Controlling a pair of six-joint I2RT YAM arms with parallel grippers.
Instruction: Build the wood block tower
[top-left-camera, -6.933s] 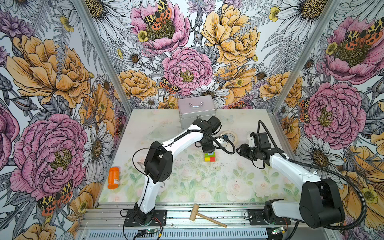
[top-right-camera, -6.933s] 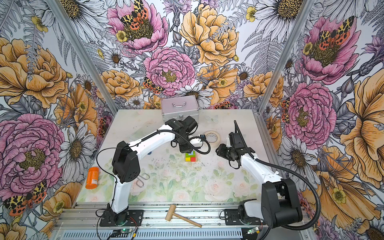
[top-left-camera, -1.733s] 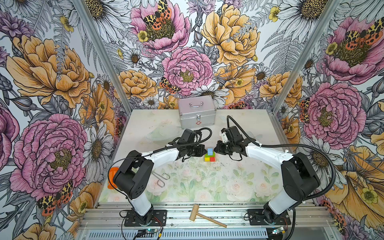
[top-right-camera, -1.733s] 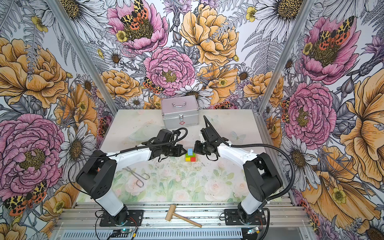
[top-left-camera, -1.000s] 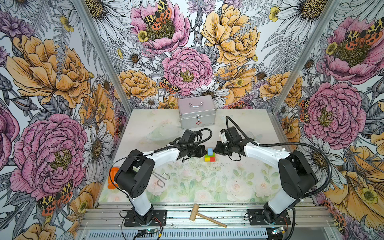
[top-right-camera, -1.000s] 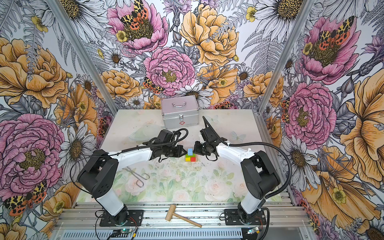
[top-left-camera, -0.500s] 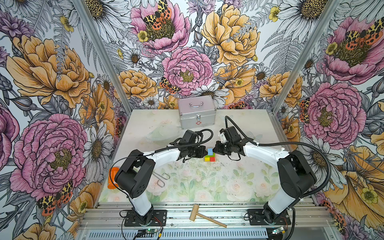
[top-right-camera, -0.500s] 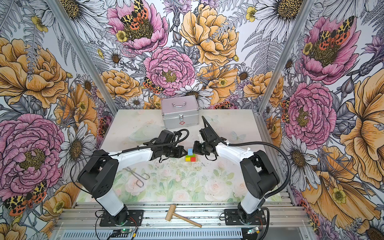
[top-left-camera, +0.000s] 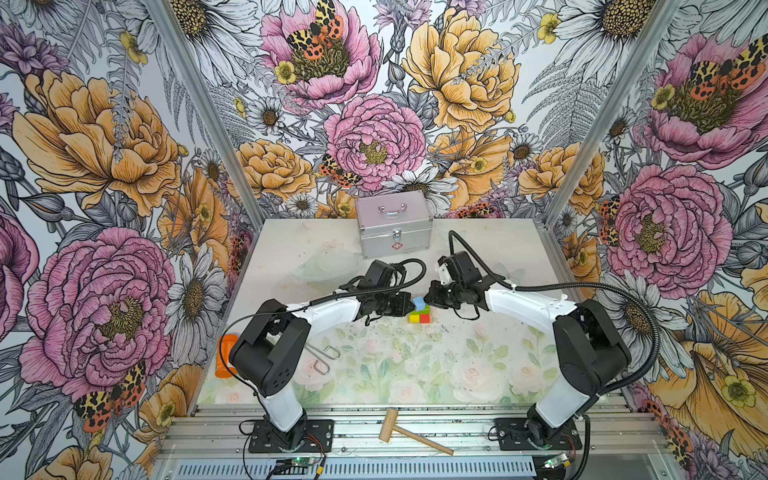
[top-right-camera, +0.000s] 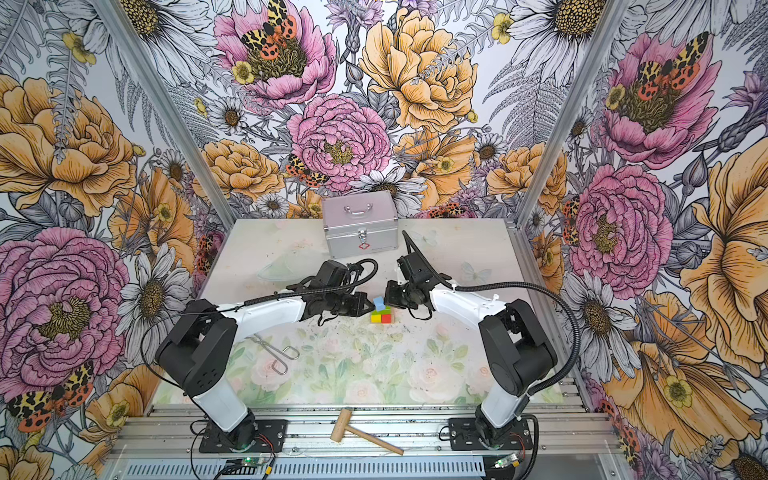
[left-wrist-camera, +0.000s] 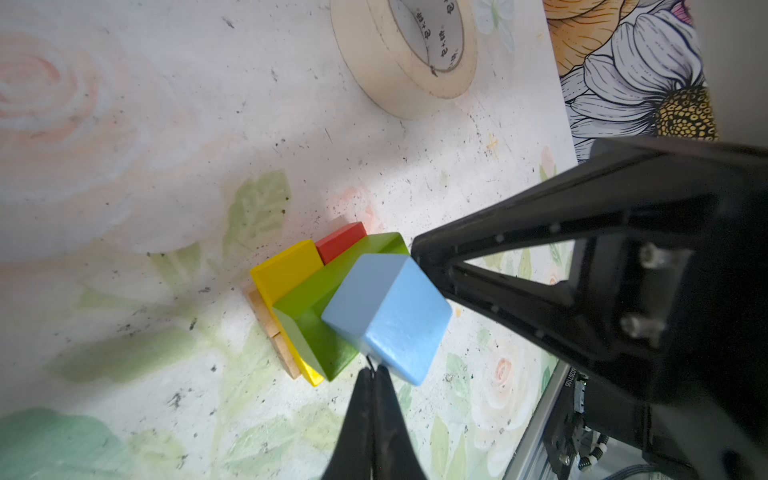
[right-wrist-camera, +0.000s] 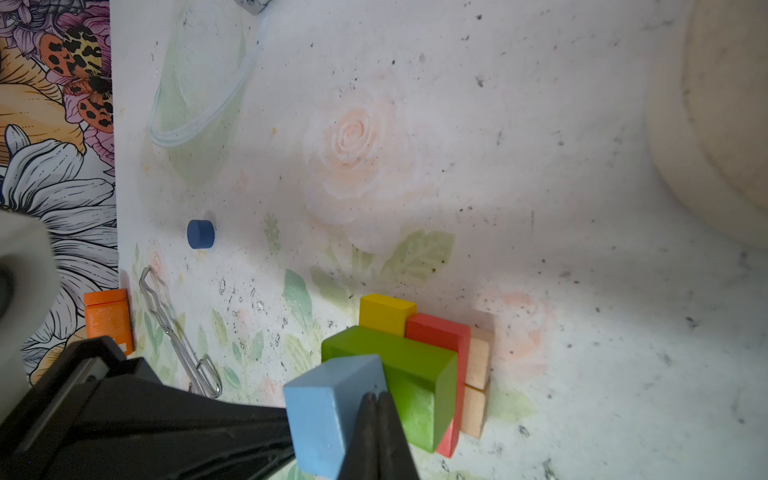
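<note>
Squaring the light blue cube (top-left-camera: 420, 302) on the green bar (left-wrist-camera: 305, 297) needs gentle, opposed nudges. Left gripper (top-left-camera: 409, 302) and right gripper (top-left-camera: 432, 296) flank it, both closed and empty.

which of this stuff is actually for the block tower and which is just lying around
For the tower: tan bars, red bar, yellow bar, green bar, light blue cube, dark blue cylinder.
Just lying about: silver case, mallet, tape roll, orange bottle, metal tongs, clear plastic dish.
</note>
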